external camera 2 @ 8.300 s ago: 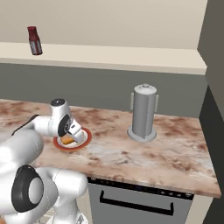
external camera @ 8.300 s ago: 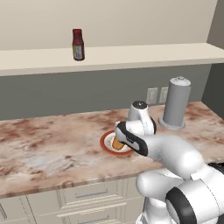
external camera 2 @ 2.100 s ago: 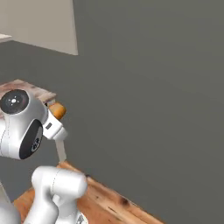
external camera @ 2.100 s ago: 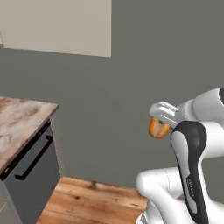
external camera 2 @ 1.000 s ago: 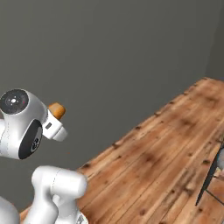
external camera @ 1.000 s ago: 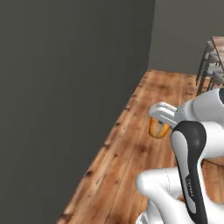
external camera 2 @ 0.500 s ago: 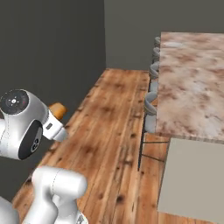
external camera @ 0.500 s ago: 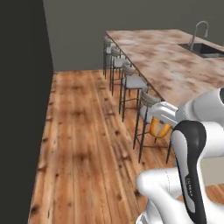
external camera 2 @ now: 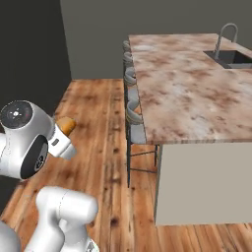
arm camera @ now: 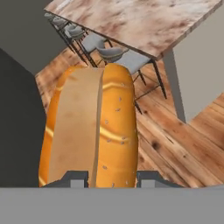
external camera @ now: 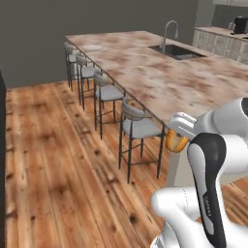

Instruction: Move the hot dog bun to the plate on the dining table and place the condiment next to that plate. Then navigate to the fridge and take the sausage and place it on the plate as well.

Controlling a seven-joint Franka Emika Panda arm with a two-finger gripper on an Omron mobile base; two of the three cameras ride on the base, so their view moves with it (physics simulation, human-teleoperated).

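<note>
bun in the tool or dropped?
In the tool. The hot dog bun sits between the tool's fingertips in the hand view, and it hangs at the arm's end above the wood floor in the left base view.

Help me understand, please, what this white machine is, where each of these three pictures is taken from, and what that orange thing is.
It is a white robot arm on a driving base in a simulated kitchen. Two pictures come from cameras on the base, behind the arm to its left and right; the third looks along the hand. Its gripper has its jaws shut on a small oblong golden-orange hot dog bun with a paler split, carried above the wooden floor. Ahead stands a long brown-and-beige marbled counter with a sink and curved tap and a row of grey stools along its side.
</note>
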